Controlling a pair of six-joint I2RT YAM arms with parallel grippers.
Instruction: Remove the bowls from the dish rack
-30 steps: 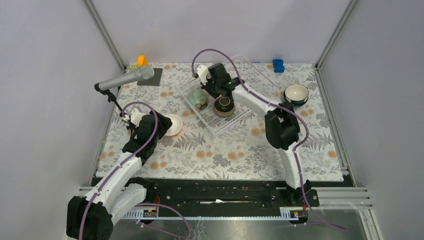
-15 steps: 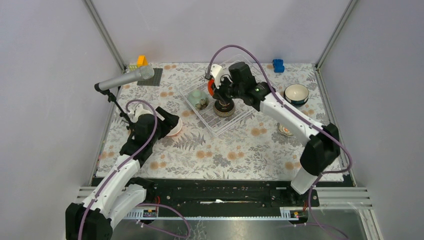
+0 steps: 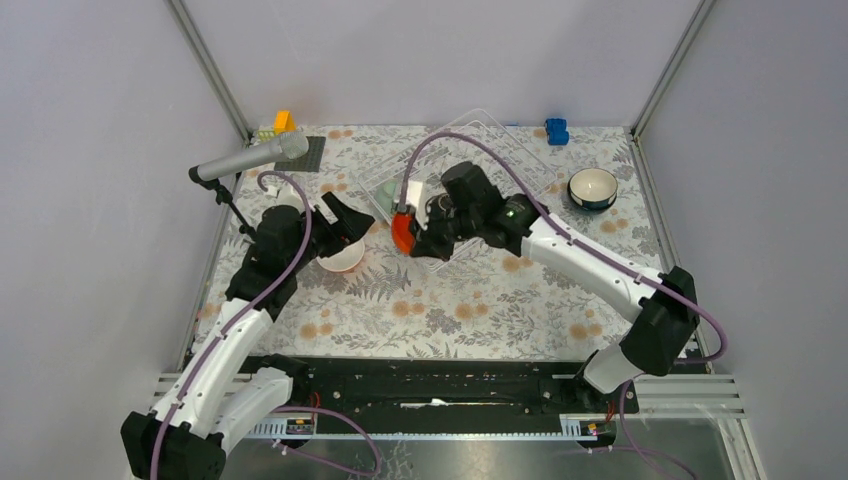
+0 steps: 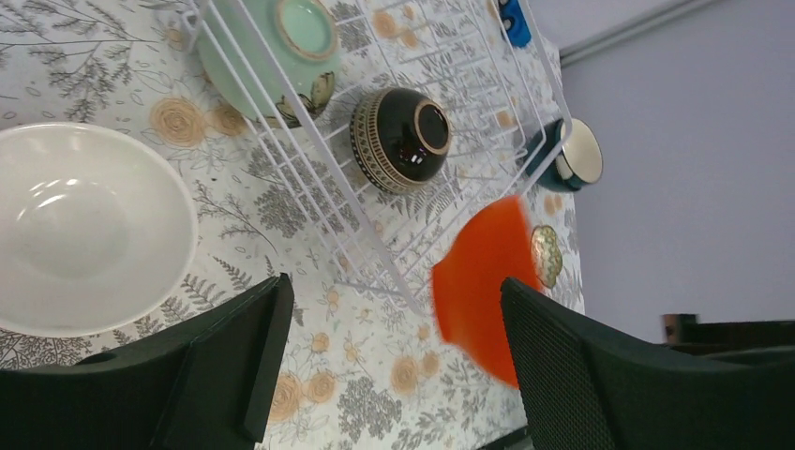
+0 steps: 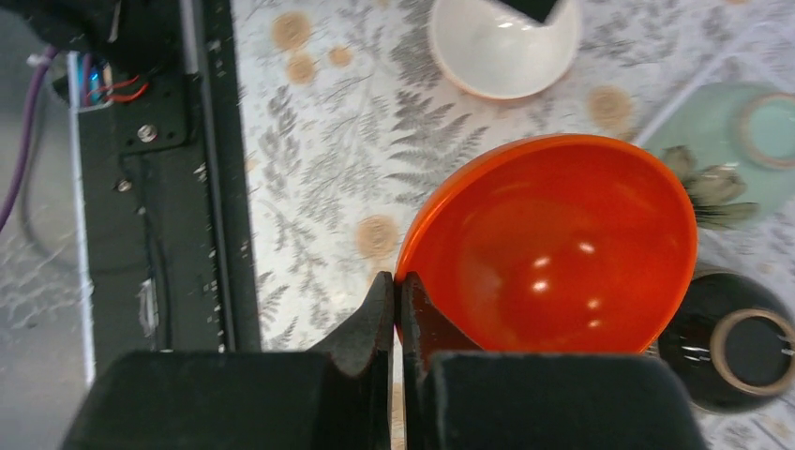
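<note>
1. Top view: right gripper is clamped on the orange bowl, which is tilted at the dish rack's near-left edge. The left gripper hangs over the white bowl.
2. Left wrist: jaws wide apart, empty. The pale green bowl and dark bowl sit in the rack.
3. Right wrist: fingers pinch the orange bowl's rim.

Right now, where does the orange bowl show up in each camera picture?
Top external: orange bowl at centre, by the dish rack.
Left wrist: orange bowl lower right, blurred.
Right wrist: orange bowl centre-right, rim in the right gripper.
Shared landmark: the white bowl, seen in all three.
</note>
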